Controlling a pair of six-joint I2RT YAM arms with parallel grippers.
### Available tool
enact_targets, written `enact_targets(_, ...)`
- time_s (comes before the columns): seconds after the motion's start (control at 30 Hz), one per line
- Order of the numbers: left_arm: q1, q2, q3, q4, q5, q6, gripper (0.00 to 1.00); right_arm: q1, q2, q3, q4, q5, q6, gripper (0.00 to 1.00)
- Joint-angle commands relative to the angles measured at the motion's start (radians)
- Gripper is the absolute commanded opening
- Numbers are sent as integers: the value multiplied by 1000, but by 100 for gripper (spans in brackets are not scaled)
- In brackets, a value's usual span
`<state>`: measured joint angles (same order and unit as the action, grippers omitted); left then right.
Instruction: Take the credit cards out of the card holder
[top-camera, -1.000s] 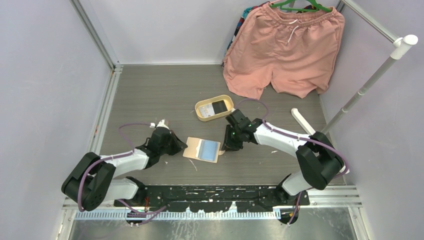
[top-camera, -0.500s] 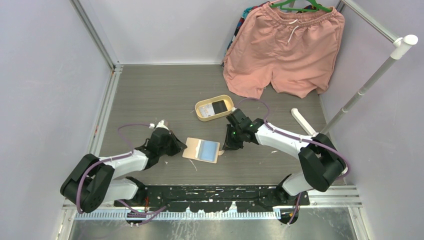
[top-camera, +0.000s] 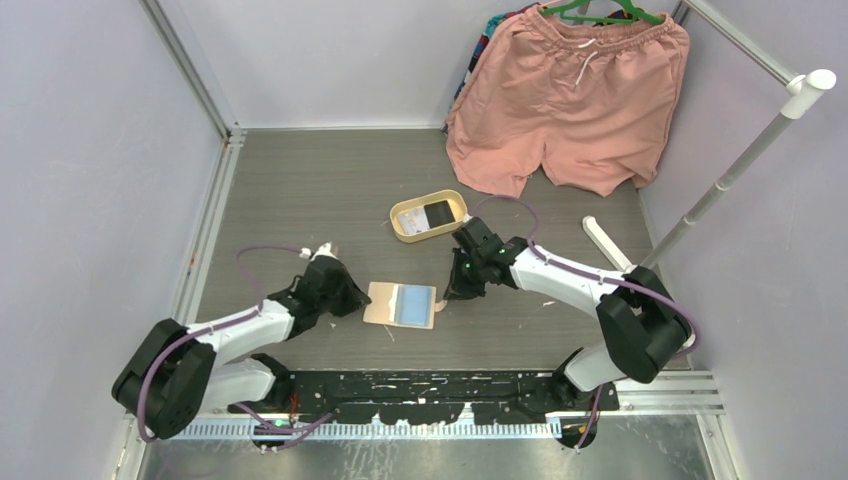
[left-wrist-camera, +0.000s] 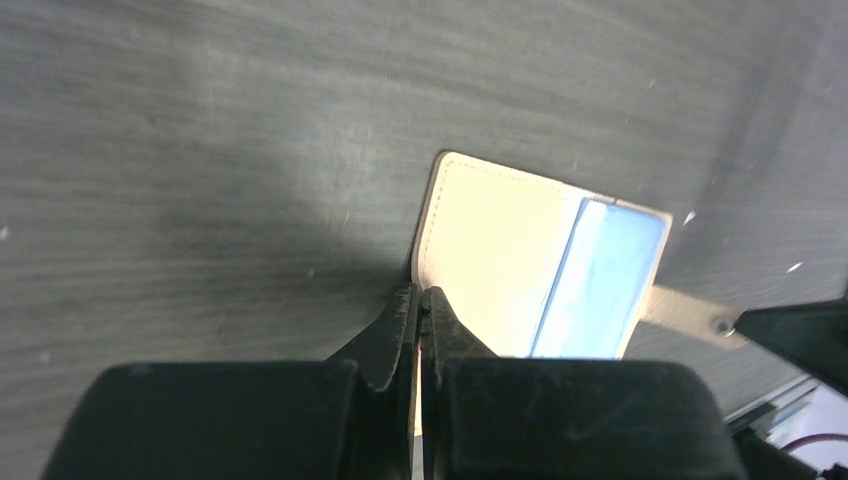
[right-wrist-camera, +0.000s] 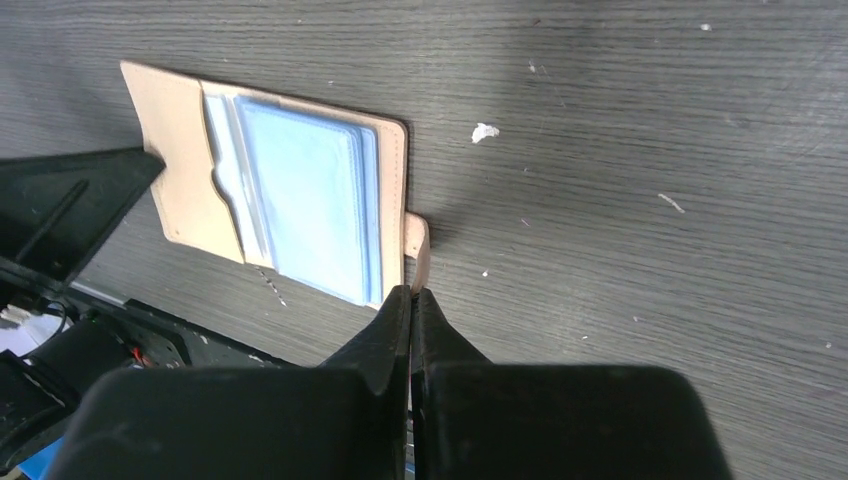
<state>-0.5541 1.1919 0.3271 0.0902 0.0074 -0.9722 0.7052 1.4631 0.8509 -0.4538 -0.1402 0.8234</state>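
Observation:
The beige card holder (top-camera: 383, 302) lies open and flat on the table between both grippers. Its right half holds a stack of pale blue plastic card (top-camera: 415, 300) sleeves, which also shows in the right wrist view (right-wrist-camera: 300, 195). My left gripper (top-camera: 358, 299) is shut on the holder's left edge (left-wrist-camera: 480, 240). My right gripper (top-camera: 447, 296) is shut on the holder's snap tab (right-wrist-camera: 417, 240). A dark credit card with a white part (top-camera: 427, 213) lies in the oval cream-yellow tray (top-camera: 449, 224) behind the holder.
Pink shorts (top-camera: 570, 100) hang on a hanger at the back right. A white pole (top-camera: 740, 160) slants along the right side. A white strip (top-camera: 605, 241) lies on the table behind and under my right arm.
The card holder has shifted slightly to the left and nearer, with my left gripper still shut on it and my right gripper now shut on its tab. The left arm has drawn back a little.

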Motion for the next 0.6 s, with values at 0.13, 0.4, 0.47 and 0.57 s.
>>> enact_targets(0.13, -67, -177, 124, -346, -69, 26, 0, 3, 5, 21, 72, -9, 15, 1)
enact_targets(0.4, -153, -186, 173, -305, -69, -29, 0, 3, 45, 23, 146, -36, 34, 1)
enact_targets(0.47, -179, -150, 186, -281, -76, -40, 0, 3, 55, 23, 164, -46, 38, 1)
enact_targets(0.57, -230, -93, 191, -214, -85, -61, 0, 3, 60, 18, 178, -48, 42, 1)
